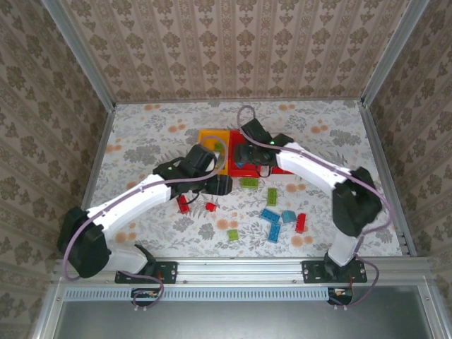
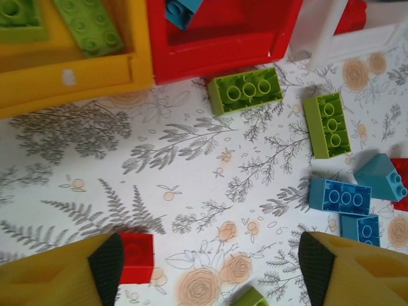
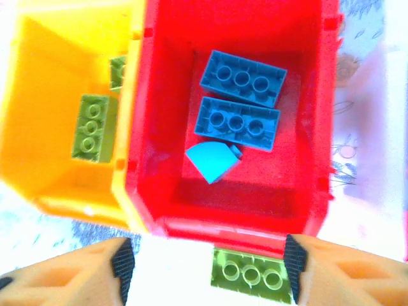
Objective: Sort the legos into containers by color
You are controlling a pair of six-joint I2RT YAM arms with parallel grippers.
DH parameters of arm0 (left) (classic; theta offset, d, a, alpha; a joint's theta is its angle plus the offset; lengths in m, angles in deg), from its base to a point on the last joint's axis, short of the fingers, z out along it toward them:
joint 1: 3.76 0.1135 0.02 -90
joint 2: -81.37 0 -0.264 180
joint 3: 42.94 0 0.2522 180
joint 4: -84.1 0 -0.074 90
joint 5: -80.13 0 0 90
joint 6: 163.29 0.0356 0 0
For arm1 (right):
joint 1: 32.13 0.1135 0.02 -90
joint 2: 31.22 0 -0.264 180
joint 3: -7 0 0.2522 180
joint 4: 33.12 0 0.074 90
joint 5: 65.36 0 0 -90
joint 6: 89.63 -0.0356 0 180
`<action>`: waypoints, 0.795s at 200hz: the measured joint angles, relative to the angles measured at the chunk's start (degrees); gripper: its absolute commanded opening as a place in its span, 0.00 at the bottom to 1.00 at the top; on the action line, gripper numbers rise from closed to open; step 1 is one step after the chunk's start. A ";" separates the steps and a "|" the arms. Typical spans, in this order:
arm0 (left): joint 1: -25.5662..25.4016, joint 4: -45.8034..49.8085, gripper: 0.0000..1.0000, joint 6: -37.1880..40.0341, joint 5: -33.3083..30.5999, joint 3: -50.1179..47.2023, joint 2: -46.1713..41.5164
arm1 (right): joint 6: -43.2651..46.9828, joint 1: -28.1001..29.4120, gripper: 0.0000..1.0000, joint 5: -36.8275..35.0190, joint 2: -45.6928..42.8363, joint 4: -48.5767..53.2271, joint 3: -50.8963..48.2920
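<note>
Top external view: about nine red, blue and green bricks (image 1: 269, 215) lie loose on the table (image 1: 141, 148).

Left wrist view: the left gripper (image 2: 210, 264) hangs wide open and empty, with a red brick (image 2: 137, 257) beside it.

Right wrist view: the right gripper (image 3: 207, 264), open and empty, hovers over the red bin (image 3: 223, 226), which holds blue pieces (image 3: 242, 76). The yellow bin (image 3: 38, 127) holds green ones (image 3: 92, 127).

Sorting looks roughly half done.

Three blue legos (image 3: 242, 78) in red bin (image 3: 236, 220), green legos (image 3: 93, 127) (two) in yellow bin (image 3: 44, 127), mixed loose legos (image 2: 245, 90) nearby

From above and behind, the top camera takes in the floral counter (image 1: 141, 141). Both wrist cameras face down, close, sharing the red rectangular plastic bin (image 2: 223, 54) (image 3: 223, 224).
</note>
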State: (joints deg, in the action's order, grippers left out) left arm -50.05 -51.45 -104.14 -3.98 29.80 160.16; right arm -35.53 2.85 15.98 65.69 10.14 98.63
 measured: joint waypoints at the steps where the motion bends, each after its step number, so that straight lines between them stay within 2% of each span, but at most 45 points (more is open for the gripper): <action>1: -0.09 -0.04 0.80 -0.02 -0.07 0.07 0.13 | 0.17 0.00 0.74 0.07 -0.39 -0.13 -0.33; 28: -4.98 -0.68 0.88 -0.90 -3.43 4.44 7.72 | 1.66 -1.57 0.81 0.66 -13.79 -2.75 -11.85; 54: -9.40 -0.68 0.92 -3.69 -8.50 9.99 16.00 | 2.80 -5.16 0.88 2.49 -25.86 -2.25 -22.86; 85: -12.52 0.48 0.98 -8.11 -13.57 15.74 23.78 | 3.91 -8.68 0.91 5.73 -36.89 0.50 -30.62; 121: -13.27 1.42 0.97 -12.41 -16.37 19.28 29.31 | 5.07 -11.04 0.92 9.22 -44.15 4.00 -34.03; 159: -12.96 2.29 0.95 -13.40 -17.73 21.99 32.70 | 5.99 -12.59 0.92 11.54 -45.77 5.27 -34.86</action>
State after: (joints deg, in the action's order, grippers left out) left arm -63.01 -49.15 -117.54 -21.71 51.79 192.85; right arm -29.54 -9.74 27.52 19.92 15.40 63.76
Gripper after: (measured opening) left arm 0.957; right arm 0.915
